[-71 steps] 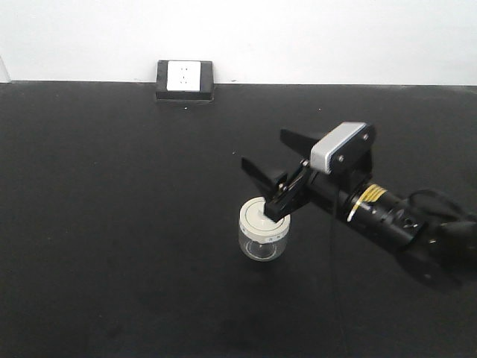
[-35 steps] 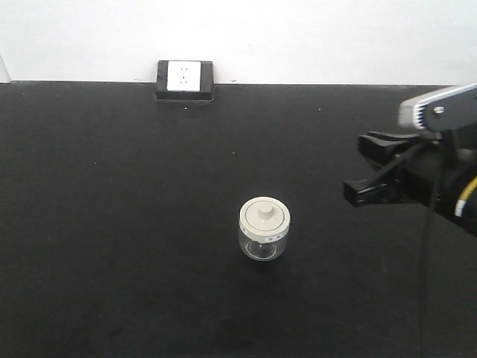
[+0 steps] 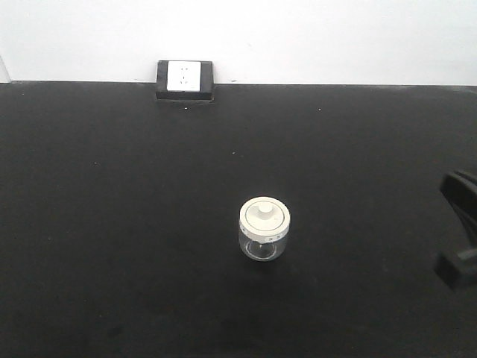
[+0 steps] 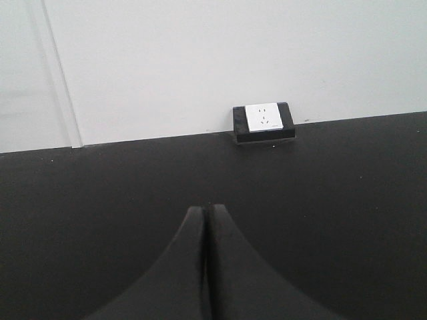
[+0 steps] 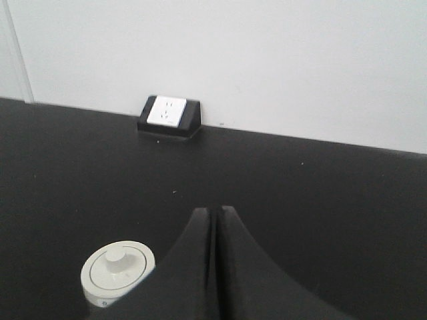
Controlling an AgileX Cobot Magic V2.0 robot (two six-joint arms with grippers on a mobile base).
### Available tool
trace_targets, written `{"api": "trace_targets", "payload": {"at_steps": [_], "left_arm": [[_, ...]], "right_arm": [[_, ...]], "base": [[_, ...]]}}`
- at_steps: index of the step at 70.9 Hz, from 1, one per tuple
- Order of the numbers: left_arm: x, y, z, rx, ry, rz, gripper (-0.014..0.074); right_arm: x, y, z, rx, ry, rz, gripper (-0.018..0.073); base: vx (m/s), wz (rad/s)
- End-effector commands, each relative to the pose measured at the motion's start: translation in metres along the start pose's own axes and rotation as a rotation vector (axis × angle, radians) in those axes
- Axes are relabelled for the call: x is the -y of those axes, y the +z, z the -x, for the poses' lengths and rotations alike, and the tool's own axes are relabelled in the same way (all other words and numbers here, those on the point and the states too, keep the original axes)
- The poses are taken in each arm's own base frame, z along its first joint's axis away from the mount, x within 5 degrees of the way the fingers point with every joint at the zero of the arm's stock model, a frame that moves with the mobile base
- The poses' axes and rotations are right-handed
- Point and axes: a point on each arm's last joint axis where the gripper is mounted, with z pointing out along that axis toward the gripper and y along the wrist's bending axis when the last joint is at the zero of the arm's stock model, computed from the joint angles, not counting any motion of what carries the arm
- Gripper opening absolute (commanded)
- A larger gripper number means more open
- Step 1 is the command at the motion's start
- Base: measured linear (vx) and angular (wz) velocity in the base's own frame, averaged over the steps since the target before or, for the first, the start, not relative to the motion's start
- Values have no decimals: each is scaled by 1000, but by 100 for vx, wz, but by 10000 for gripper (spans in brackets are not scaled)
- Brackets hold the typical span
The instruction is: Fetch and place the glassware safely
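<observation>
The glassware (image 3: 264,229), a squat clear jar with a cream-white knobbed lid, stands upright on the black table (image 3: 112,224), with nothing touching it. In the right wrist view its lid (image 5: 118,267) sits low and to the left of my right gripper (image 5: 215,211), whose fingers are pressed together with nothing between them. In the front view only a dark, blurred part of the right arm (image 3: 460,195) shows at the right edge, well clear of the jar. My left gripper (image 4: 205,209) is shut and empty; the jar is out of its view.
A black box with a white socket face (image 3: 184,78) sits at the table's back edge against the white wall (image 3: 335,37). It also appears as the socket box (image 4: 263,122) in the left wrist view and the socket box (image 5: 168,115) in the right wrist view.
My right gripper, open over the jar's lid a second ago, has pulled away to the right edge of the front view. The jar stays where it stood.
</observation>
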Motion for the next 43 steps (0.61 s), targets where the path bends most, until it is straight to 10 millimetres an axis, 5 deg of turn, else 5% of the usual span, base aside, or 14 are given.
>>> {"api": "trace_targets", "payload": {"at_steps": [1,43], "left_arm": [[0,-2,14,86,-12,-7,-7],[0,-2,14,86,-12,-7,-7]], "right_arm": [[0,-20,4,112,7,7,-4],[12,-87,-41,169,50,-115,-3]], "base": [[0,0],[0,0]]}}
